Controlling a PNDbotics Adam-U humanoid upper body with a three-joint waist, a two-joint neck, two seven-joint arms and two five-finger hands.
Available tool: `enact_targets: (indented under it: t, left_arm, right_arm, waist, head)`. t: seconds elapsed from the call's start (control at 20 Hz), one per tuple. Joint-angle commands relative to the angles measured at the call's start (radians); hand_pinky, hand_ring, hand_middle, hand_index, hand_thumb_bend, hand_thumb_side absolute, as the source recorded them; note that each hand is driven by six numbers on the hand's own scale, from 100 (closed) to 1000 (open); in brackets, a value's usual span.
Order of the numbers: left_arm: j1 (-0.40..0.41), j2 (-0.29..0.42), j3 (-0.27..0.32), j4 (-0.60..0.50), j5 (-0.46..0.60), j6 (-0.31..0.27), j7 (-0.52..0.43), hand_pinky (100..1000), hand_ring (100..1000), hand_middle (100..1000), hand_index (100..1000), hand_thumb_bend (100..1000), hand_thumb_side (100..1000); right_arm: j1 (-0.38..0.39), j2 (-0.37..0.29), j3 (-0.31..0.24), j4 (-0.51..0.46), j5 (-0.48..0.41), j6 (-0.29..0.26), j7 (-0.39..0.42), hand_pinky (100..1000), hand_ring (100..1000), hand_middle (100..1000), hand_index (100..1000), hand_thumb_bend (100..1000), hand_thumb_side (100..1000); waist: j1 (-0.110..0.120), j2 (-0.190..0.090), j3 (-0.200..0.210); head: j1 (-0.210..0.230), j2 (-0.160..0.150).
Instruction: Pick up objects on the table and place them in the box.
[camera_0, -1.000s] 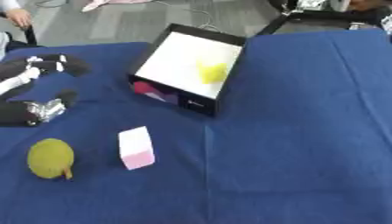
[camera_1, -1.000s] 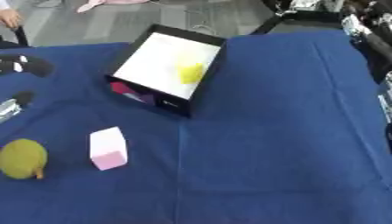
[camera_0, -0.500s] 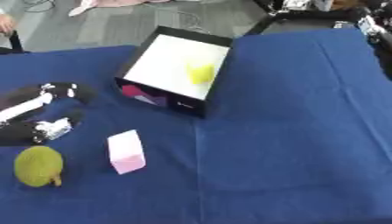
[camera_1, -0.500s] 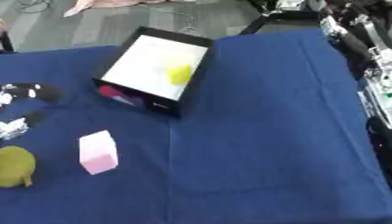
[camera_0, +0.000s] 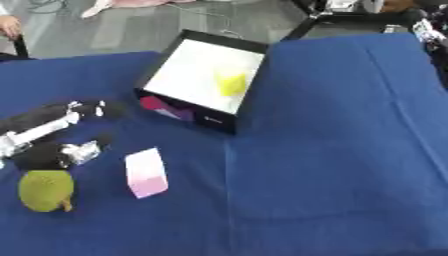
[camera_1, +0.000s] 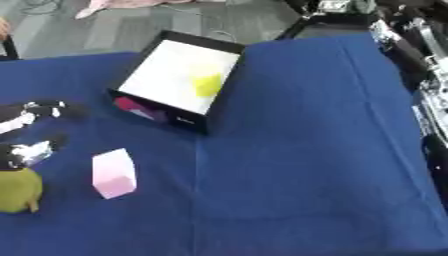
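my left hand hangs open, fingers spread, just above the green fruit.
fruit and pink block lie left of the box, which already has something yellow in it. fruit looks round, firm, maybe slick: wrap its middle. block looks light and stiff: pinch its long sides. right hand out of view.

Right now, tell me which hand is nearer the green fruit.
Left. The left hand sits just above the green fruit at the table's left side, fingers spread. The right arm shows only along the far right edge, across the table; its hand is not visible.
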Motion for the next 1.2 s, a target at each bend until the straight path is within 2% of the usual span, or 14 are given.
enact_targets:
  t: [0.05, 0.25, 0.35, 0.4, 0.5, 0.55, 0.6, 0.75, 0.8, 1.0, 1.1, 1.15, 1.2]
  left_arm:
    - [-0.012, 0.015, 0.016, -0.020, 0.012, 0.022, -0.002, 980, 829, 850, 918, 100, 706]
    - [-0.018, -0.009, 0.007, -0.024, -0.045, 0.019, -0.012, 1000, 849, 857, 925, 100, 585]
    - [-0.015, -0.036, 0.006, -0.023, -0.079, 0.005, -0.031, 1000, 860, 861, 929, 100, 491]
    - [-0.013, -0.049, 0.007, -0.021, -0.093, -0.001, -0.039, 1000, 871, 867, 934, 100, 483]
    - [-0.009, -0.078, 0.008, -0.017, -0.114, -0.013, -0.056, 1000, 888, 876, 942, 100, 530]
    - [-0.008, -0.091, 0.007, -0.015, -0.117, -0.021, -0.068, 1000, 896, 880, 945, 100, 518]
    - [-0.006, -0.101, 0.007, -0.013, -0.119, -0.030, -0.081, 1000, 902, 882, 944, 100, 459]
    - [0.009, -0.132, 0.014, 0.006, -0.120, -0.042, -0.124, 1000, 910, 877, 940, 100, 171]
    - [0.013, -0.138, 0.015, 0.012, -0.118, -0.043, -0.134, 1000, 912, 877, 940, 100, 142]
    - [0.029, -0.165, 0.028, 0.016, -0.105, -0.032, -0.159, 1000, 915, 879, 945, 100, 126]
    - [0.037, -0.174, 0.040, 0.013, -0.113, -0.027, -0.151, 1000, 916, 879, 949, 100, 234]
    - [0.041, -0.175, 0.042, 0.011, -0.114, -0.026, -0.146, 1000, 916, 877, 951, 100, 386]
    - [0.045, -0.176, 0.042, 0.011, -0.115, -0.025, -0.142, 1000, 915, 877, 951, 100, 403]
  right_arm:
    - [-0.012, -0.031, -0.008, -0.003, 0.006, -0.005, 0.002, 1000, 1000, 1000, 901, 100, 470]
    - [-0.006, -0.036, -0.007, 0.002, 0.010, -0.006, 0.006, 1000, 1000, 1000, 901, 100, 470]
    - [-0.001, -0.040, -0.008, 0.005, 0.013, -0.005, 0.008, 1000, 1000, 1000, 901, 100, 470]
    - [0.001, -0.042, -0.007, 0.006, 0.014, -0.005, 0.009, 1000, 1000, 1000, 901, 100, 470]
    - [0.006, -0.045, -0.007, 0.007, 0.017, -0.002, 0.010, 1000, 1000, 1000, 901, 100, 470]
    - [0.007, -0.045, -0.008, 0.007, 0.019, -0.001, 0.010, 1000, 1000, 1000, 901, 100, 470]
    - [0.009, -0.045, -0.008, 0.007, 0.020, 0.001, 0.011, 1000, 1000, 1000, 901, 100, 470]
    - [0.011, -0.047, -0.009, 0.007, 0.022, 0.004, 0.011, 1000, 1000, 1000, 901, 100, 470]
    - [0.012, -0.048, -0.009, 0.008, 0.022, 0.004, 0.011, 1000, 1000, 1000, 901, 100, 470]
    - [0.015, -0.050, -0.012, 0.008, 0.022, 0.005, 0.010, 1000, 1000, 1000, 901, 100, 470]
    - [0.014, -0.049, -0.012, 0.007, 0.023, 0.007, 0.011, 1000, 1000, 1000, 900, 100, 470]
    - [0.014, -0.048, -0.012, 0.007, 0.023, 0.008, 0.012, 1000, 1000, 1000, 900, 100, 470]
    - [0.014, -0.048, -0.012, 0.006, 0.024, 0.008, 0.012, 1000, 1000, 1000, 900, 100, 470]
  waist:
    - [-0.004, -0.018, 0.003]
    - [0.005, -0.022, 0.010]
    - [0.012, -0.024, 0.017]
    - [0.016, -0.024, 0.020]
    - [0.025, -0.026, 0.027]
    - [0.029, -0.027, 0.030]
    - [0.032, -0.027, 0.031]
    - [0.037, -0.026, 0.032]
    - [0.038, -0.025, 0.032]
    - [0.042, -0.022, 0.032]
    - [0.044, -0.021, 0.033]
    - [0.044, -0.019, 0.032]
    - [0.044, -0.018, 0.032]
  head:
    - [0.008, -0.002]
    - [0.003, -0.002]
    - [-0.002, -0.002]
    - [-0.005, -0.002]
    - [-0.010, -0.002]
    - [-0.011, -0.002]
    - [-0.011, -0.002]
    - [-0.010, -0.002]
    - [-0.010, -0.002]
    - [-0.011, -0.002]
    - [-0.011, -0.002]
    - [-0.010, -0.002]
    - [-0.009, -0.002]
